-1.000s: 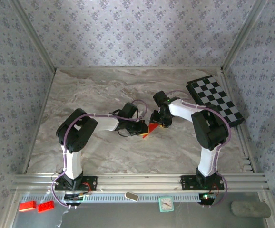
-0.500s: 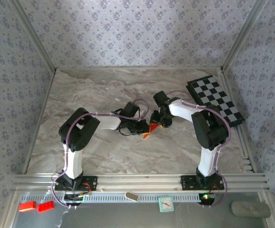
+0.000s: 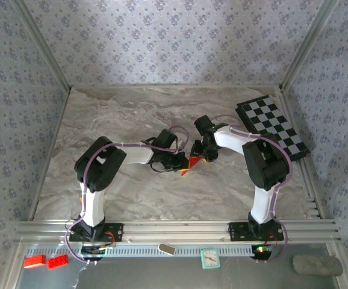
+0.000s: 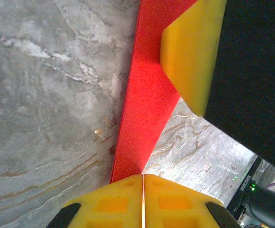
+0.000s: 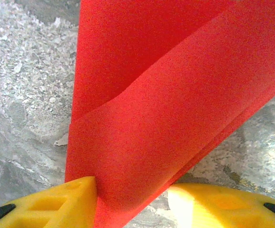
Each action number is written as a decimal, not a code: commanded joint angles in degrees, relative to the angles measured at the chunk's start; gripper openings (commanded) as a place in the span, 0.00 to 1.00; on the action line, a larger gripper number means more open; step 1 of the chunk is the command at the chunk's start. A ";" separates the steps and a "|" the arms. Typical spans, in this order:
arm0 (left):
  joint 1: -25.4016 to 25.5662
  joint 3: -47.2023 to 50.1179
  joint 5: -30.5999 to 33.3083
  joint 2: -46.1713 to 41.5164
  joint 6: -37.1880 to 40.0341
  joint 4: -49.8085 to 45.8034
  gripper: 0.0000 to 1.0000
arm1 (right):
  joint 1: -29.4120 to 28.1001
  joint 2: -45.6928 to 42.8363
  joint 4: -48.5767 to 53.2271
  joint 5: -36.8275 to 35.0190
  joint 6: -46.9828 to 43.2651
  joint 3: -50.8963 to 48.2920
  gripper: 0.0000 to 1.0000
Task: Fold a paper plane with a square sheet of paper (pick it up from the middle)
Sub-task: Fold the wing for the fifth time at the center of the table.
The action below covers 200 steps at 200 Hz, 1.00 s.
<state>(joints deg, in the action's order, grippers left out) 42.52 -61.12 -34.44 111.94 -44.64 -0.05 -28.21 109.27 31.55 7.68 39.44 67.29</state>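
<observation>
The square sheet of paper (image 3: 189, 164) is bright red, folded into layers, and lying on the marble tabletop (image 3: 126, 114) mid-table between the two grippers. My left gripper (image 3: 182, 162) comes from the left and is shut on its lower edge. In the left wrist view the yellow pads (image 4: 142, 176) meet on a thin line with the red strip (image 4: 147, 95) rising from them. My right gripper (image 3: 199, 156) reaches in from the right. Its yellow fingers (image 5: 75, 199) stand apart astride the folded paper (image 5: 166, 109); one touches it, and marble shows beside the other.
A black-and-white checkered board (image 3: 273, 126) lies at the back right. Patterned walls close in the table on three sides. Below the front rail lie red toy bricks (image 3: 44, 261), a small clock-like item (image 3: 209, 258) and a grey roll (image 3: 316, 265).
The left arm's elbow shifted slightly to the right a second ago. The paper and both grippers have stayed at the same spot since.
</observation>
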 commanded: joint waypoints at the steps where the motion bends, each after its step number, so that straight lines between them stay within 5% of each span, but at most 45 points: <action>1: 0.44 -1.67 0.08 0.55 0.98 -1.95 0.10 | -0.08 8.68 -5.86 -1.88 -1.05 -4.80 0.51; 200: 1.98 -5.58 5.90 2.31 4.30 -10.58 0.06 | -0.06 9.11 -6.04 -1.44 -0.76 -4.62 0.51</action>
<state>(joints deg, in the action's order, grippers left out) 44.01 -65.14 -30.35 112.81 -41.82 -6.57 -28.21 109.27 31.55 7.70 39.44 67.29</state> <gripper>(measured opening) 0.068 0.511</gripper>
